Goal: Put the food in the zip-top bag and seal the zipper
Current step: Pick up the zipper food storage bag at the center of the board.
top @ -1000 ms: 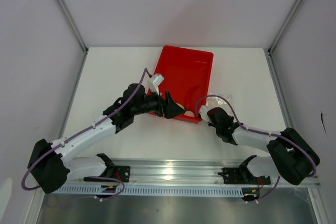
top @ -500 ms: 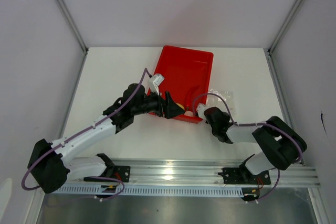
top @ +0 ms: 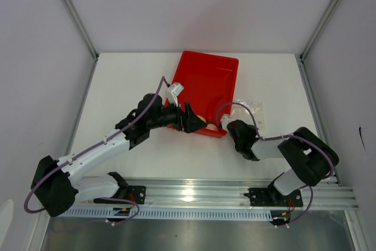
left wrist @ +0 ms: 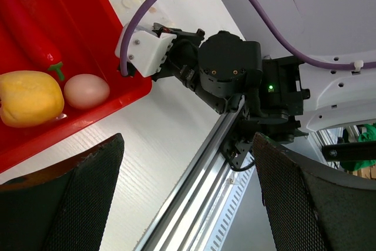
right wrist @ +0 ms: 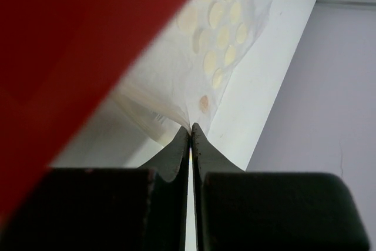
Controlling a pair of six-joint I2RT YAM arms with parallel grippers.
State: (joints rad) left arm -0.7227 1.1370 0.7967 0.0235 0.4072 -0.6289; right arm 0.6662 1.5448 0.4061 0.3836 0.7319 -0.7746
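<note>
White tabletop (top: pixel 129 80), pale-walled cell: the right gripper (right wrist: pixel 190 139), fingers pressed almost together, pinches the crinkly clear zip-top bag (right wrist: pixel 226 33), which fans out beyond its tips beside a glossy red tray (top: pixel 211 74). The left gripper (left wrist: pixel 185 204) hangs wide apart and empty. Ahead of its left finger, in the tray, lie a smooth yellow fruit (left wrist: pixel 29 98), a pale egg-shaped ball (left wrist: pixel 86 90) and a slim red chili (left wrist: pixel 26 27). The bag looks readied for loading, and the next move likely calls for a careful grasp on one rounded, slippery toy.

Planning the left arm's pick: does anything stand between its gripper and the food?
Only the red tray's near wall. The yellow fruit, pale ball and chili lie uncovered just behind it, with the open left gripper on the table side.
</note>
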